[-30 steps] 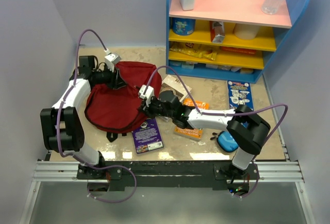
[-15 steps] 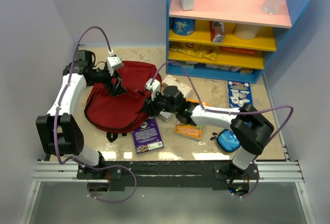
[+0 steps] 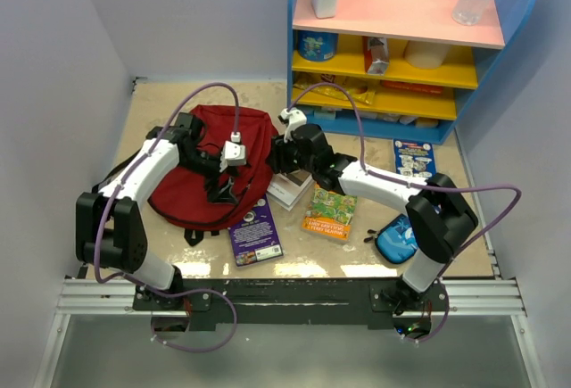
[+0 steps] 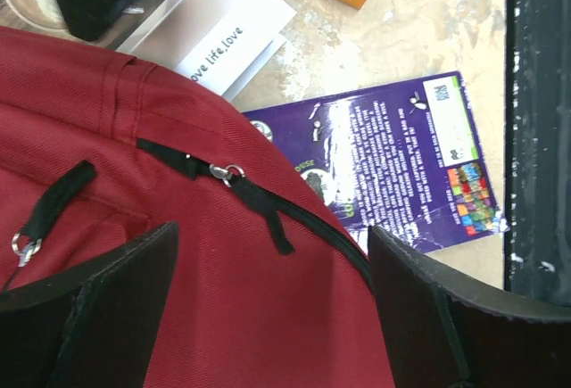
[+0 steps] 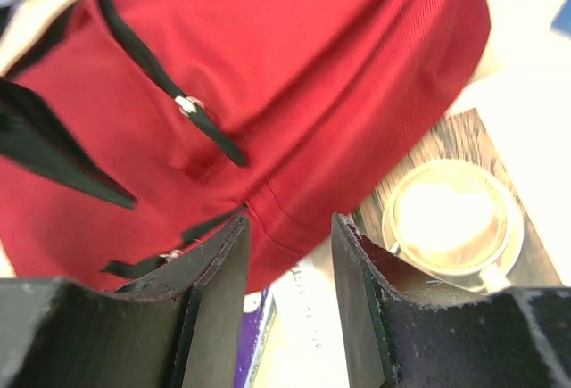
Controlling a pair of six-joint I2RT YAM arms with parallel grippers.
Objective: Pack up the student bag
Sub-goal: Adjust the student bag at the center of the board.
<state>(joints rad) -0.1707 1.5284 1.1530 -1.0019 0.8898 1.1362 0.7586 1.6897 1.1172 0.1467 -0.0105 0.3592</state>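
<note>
The student bag (image 3: 192, 178), dark red with a black zipper (image 4: 268, 210), lies at the left of the table, its zipper shut where it shows. My left gripper (image 3: 223, 197) hovers over the bag's near right part, jaws wide open and empty (image 4: 272, 232), the zipper pull between them. My right gripper (image 3: 277, 160) hangs over the bag's right edge (image 5: 357, 94), partly open (image 5: 290, 227) with nothing gripped. A purple book (image 3: 255, 233) lies just in front of the bag. A white book with a coffee-cup cover (image 3: 290, 189) lies to the bag's right.
An orange and green book (image 3: 329, 212) and a small blue zip pouch (image 3: 394, 242) lie right of centre. A blue booklet (image 3: 416, 161) lies at far right. A blue shelf unit (image 3: 401, 49) stands at the back right. Grey walls close in the left and back.
My left gripper swung from the bag's far left side to its near right part and opened. My right gripper let go near the bag's front, opened and moved back along its right edge.
</note>
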